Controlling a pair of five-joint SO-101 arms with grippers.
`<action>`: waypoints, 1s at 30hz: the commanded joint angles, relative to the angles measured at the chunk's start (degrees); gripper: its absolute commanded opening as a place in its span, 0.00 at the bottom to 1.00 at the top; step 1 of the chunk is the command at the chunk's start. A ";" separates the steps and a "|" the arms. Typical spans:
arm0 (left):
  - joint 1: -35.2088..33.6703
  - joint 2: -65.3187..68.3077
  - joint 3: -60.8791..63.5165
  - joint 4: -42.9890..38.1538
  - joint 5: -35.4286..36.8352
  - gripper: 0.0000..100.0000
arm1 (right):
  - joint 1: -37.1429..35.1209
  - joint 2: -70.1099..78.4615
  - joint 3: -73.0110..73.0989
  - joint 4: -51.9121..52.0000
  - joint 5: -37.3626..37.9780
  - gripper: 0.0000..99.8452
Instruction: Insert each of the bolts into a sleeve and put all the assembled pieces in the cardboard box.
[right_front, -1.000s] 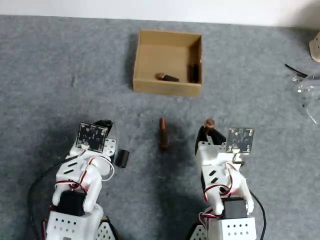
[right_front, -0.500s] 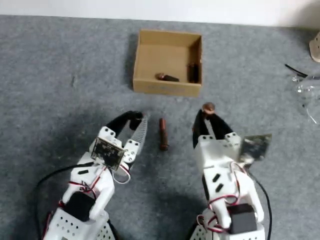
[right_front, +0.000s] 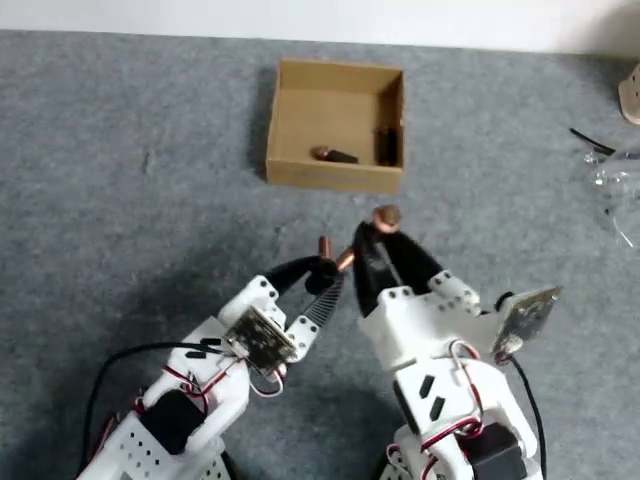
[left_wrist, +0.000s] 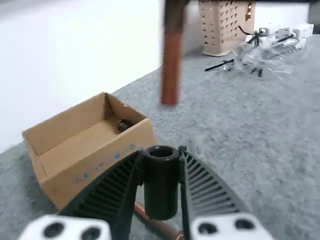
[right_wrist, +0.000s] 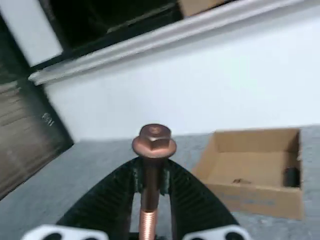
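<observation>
High view: a piece (right_front: 333, 155) and a second piece (right_front: 387, 146) lying in the cardboard box (right_front: 335, 178), probably assembled. Remains to join the bolt (right_wrist: 153, 140), pinched in the right gripper (right_wrist: 152, 162), with the upright sleeve (left_wrist: 161, 190), clamped in the left gripper (left_wrist: 161, 152). Bolt tip hanging above the sleeve mouth, apart, not yet inside. Spare bolt (right_front: 325, 244) lying on the table (right_front: 120, 150) underneath.

Nothing legible: the print on the cardboard box (left_wrist: 95, 165) is too blurred to read

Left arm (right_front: 215, 375) and right arm (right_front: 440, 350) — white printed shells, perforated bases, black servo blocks, red, white and black cable loops, ribbed black fingers (left_wrist: 205, 187), wrist circuit boards (right_front: 262, 338).
</observation>
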 joint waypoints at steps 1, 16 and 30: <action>1.63 -0.13 -0.57 1.49 -0.97 0.00 | -2.68 -0.75 -2.86 0.31 -0.53 0.00; 1.36 -0.22 -1.01 1.67 -0.97 0.00 | -2.33 -0.75 1.10 0.31 -0.44 0.00; -2.15 -0.22 -7.96 10.73 5.27 0.00 | -2.33 -0.75 2.95 0.13 2.73 0.00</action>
